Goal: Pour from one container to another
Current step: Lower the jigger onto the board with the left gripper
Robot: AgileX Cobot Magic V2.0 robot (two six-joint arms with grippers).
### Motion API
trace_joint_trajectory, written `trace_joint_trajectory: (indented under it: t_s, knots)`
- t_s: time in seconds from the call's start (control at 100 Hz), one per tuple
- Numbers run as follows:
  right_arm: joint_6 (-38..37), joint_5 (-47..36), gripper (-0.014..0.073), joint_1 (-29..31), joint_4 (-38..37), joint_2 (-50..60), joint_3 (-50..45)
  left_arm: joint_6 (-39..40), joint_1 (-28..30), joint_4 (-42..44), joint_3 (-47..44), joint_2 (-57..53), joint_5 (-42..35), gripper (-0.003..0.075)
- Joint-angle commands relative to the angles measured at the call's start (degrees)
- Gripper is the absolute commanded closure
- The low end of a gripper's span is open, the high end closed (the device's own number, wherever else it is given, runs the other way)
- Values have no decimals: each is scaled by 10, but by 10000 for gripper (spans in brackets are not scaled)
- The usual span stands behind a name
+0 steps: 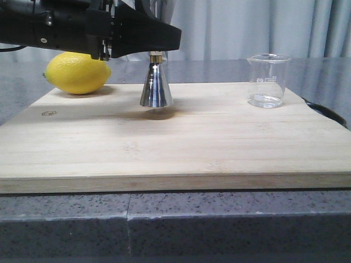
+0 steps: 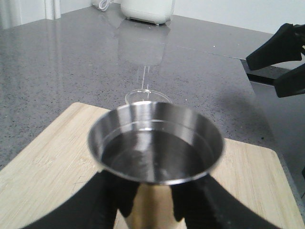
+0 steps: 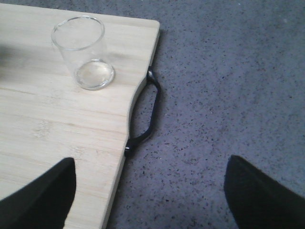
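Note:
The steel jigger (image 1: 156, 87) stands upright over the middle of the wooden board (image 1: 164, 148), its base at or just above the wood. My left gripper (image 1: 155, 53) is shut on its narrow gold-banded waist. In the left wrist view the jigger's upper cup (image 2: 155, 143) is empty, with black fingers (image 2: 107, 195) on both sides below it. The clear glass beaker (image 1: 269, 81) stands upright at the board's far right corner and holds a little clear liquid. My right gripper (image 3: 150, 200) hangs open over the board's right edge, apart from the beaker.
A yellow lemon (image 1: 77, 72) lies at the board's back left corner, behind my left arm. A black handle (image 3: 145, 114) sticks out of the board's right edge. Grey speckled counter (image 3: 228, 95) surrounds the board. A white appliance (image 2: 145, 9) stands far off.

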State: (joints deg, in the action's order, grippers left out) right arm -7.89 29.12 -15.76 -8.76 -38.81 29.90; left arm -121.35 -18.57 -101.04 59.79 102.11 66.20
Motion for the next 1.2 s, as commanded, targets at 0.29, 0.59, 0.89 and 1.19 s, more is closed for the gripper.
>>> trace_joint_trajectory:
  t_s: [0.29, 0.59, 0.89, 1.19]
  knots:
    - [9, -33, 39, 0, -19, 4, 22, 5, -6, -49, 16, -25, 56, 482]
    - [9, -37, 39, 0, -23, 4, 22, 1, -6, -48, 16, -25, 47, 482]
    - [9, -48, 39, 0, -23, 4, 22, -55, -6, -50, 16, -9, 42, 482]
    - [9, -48, 39, 0, -24, 4, 22, -70, -6, -50, 16, 0, 53, 482]
